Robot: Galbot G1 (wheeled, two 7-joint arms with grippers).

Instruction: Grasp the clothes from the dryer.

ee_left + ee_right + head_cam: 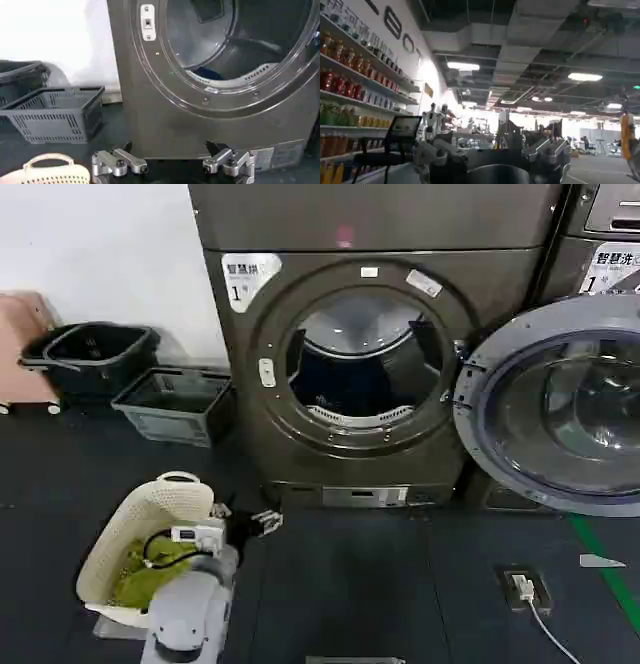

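Bronze-grey dryer [365, 374] has its door [560, 409] swung open, clothes [207, 74] deep inside; left gripper [172, 164], wide and empty below the porthole, could clip the rim reaching in.

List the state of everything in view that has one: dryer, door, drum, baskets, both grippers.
dryer: pink panel light lit
dryer door: swung fully open to the robot's right
drum: something dark blue lying at the bottom
white laundry basket: on the floor, holding yellow-green clothes
grey crate: on the floor, looks empty
left gripper: open, low in front of the dryer
right gripper: open, pointing away from the dryer
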